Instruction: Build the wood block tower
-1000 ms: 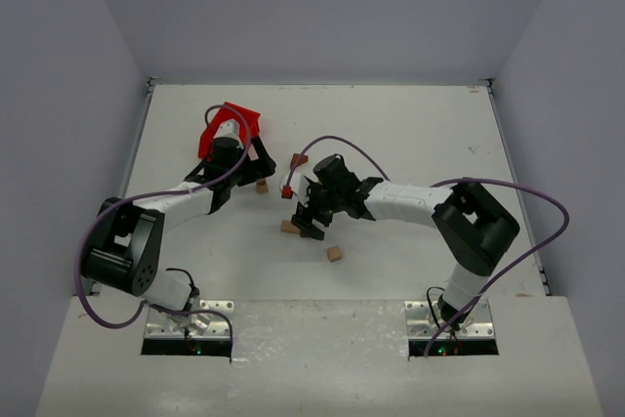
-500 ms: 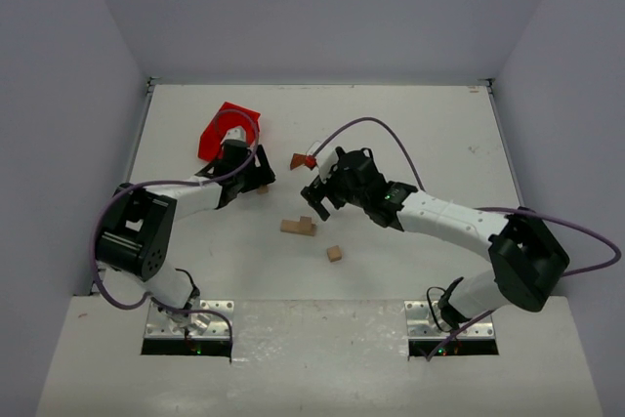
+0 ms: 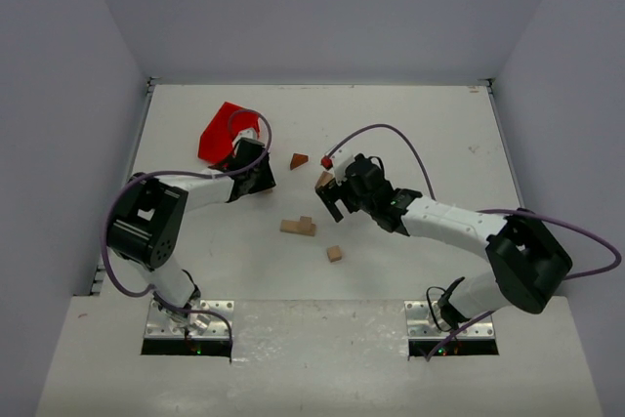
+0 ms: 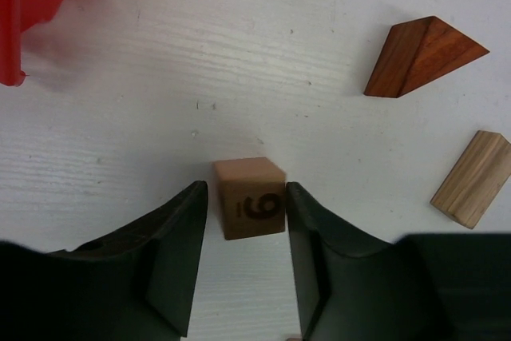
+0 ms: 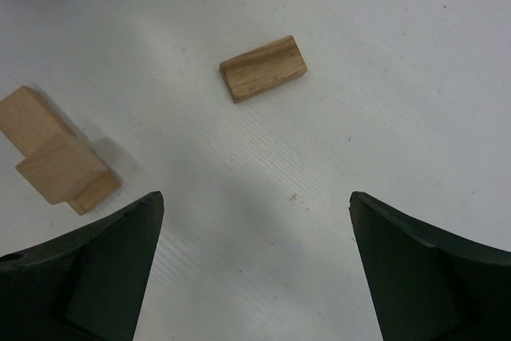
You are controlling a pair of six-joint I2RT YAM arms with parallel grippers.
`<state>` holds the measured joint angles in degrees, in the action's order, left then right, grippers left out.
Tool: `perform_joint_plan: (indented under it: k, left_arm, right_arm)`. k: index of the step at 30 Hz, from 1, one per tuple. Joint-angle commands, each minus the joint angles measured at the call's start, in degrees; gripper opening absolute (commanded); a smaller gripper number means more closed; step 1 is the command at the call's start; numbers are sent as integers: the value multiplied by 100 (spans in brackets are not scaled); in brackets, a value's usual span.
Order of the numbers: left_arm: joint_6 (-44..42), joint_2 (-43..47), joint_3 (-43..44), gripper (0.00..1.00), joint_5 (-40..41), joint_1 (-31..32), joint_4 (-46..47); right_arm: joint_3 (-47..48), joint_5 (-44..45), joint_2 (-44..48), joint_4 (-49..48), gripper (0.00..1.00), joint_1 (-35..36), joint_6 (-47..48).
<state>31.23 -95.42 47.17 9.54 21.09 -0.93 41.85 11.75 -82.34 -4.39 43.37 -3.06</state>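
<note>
A pale cube marked "6" (image 4: 250, 209) rests on the table between the tips of my left gripper (image 4: 247, 197). The jaws stand narrowly open around it: the right finger (image 4: 319, 261) is against it and a thin gap shows at the left finger (image 4: 176, 261). In the top view the left gripper (image 3: 262, 181) hides this cube. The reddish-brown wedge (image 4: 419, 55) (image 3: 299, 160) and a tan slab (image 4: 473, 179) (image 3: 323, 179) (image 5: 263, 68) lie loose. A small stack of pale blocks (image 3: 298, 227) (image 5: 56, 161) stands mid-table. My right gripper (image 3: 330, 200) (image 5: 255, 197) hovers wide open over bare table.
The red plastic bin (image 3: 227, 129) (image 4: 32, 5) lies tipped at the back left, just behind the left gripper. One more loose cube (image 3: 335, 253) sits nearer the arm bases. Purple cables loop over both arms.
The left jaws have narrowed around the marked cube. The right gripper has risen from the stack, drawn back to the right of it and opened fully.
</note>
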Motion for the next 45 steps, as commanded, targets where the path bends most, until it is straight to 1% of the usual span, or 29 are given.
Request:
perform_joint_plan:
  k: [1, 3, 4, 5, 8, 10, 13, 17, 19, 23, 25, 28, 30, 34, 38, 45]
  left_arm:
    - [50, -64, 351, 35, 326, 156, -303]
    - [47, -43, 432, 27, 423, 201, -417]
    - [39, -4, 450, 21, 498, 256, -466]
    - [31, 19, 454, 19, 556, 307, -486]
    - [7, 31, 496, 17, 629, 371, -578]
    - [6, 41, 573, 13, 628, 405, -666]
    - [-95, 212, 552, 12, 621, 525, -788]
    - [-156, 770, 374, 11, 528, 839, -929]
    - [-132, 1126, 173, 11, 473, 1028, -981]
    - [66, 1507, -4, 11, 548, 1352, -1284]
    - [169, 1581, -24, 10, 539, 1517, -1423]
    - [343, 1643, -44, 6, 621, 1735, -1628]
    - [436, 1680, -61, 6, 674, 1887, -1687]
    - [568, 1693, -90, 5, 738, 2010, -1782]
    - [766, 1709, -164, 4, 631, 2125, -1816]
    - [868, 1703, -279, 4, 562, 2180, -1754]
  right_arm:
    - [-98, 187, 215, -358, 99, -94, -110]
    - [-160, 165, 246, -412, 99, -120, -120]
    - [-221, 130, 278, -456, 99, -132, -110]
    - [-274, 103, 310, -486, 99, -150, -116]
    - [-354, 37, 385, -555, 99, -206, -117]
    - [-396, -6, 404, -580, 99, -241, -125]
    - [-436, -65, 420, -605, 99, -263, -125]
    - [-483, -106, 450, -620, 99, -320, -130]
    - [-504, -178, 485, -633, 99, -351, -142]
    - [-537, -285, 543, -660, 99, -406, -144]
    - [-547, -282, 575, -642, 99, -422, -148]
    - [-594, -270, 635, -660, 99, -443, -151]
    - [-610, -270, 668, -662, 99, -460, -160]
    - [-624, -268, 674, -668, 99, -461, -160]
    - [-616, -237, 656, -661, 99, -464, -150]
    - [-578, -195, 592, -617, 99, -473, -134]
